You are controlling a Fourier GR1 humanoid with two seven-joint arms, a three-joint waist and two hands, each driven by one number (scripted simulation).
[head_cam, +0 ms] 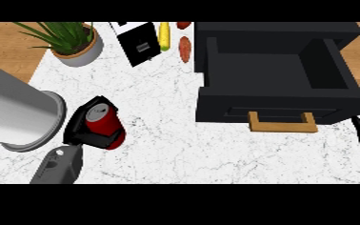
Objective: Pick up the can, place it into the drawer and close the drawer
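Note:
The red can (104,120) stands upright on the white marble counter at the lower left, its silver top facing up. My left hand (83,129) is curled round it, with black fingers on both sides of the can. The black drawer (330,64) stands pulled open at the upper right, apart from the can. Its inside is bare and its wooden handle (283,122) faces me. Only a thin dark sliver, perhaps my right hand (357,129), shows at the right edge.
A large grey cylinder (25,112) lies just left of the can. At the back stand a potted plant (74,42), a black box (141,43), a yellow cob (165,35) and a reddish vegetable (185,49). Bare marble lies between can and drawer.

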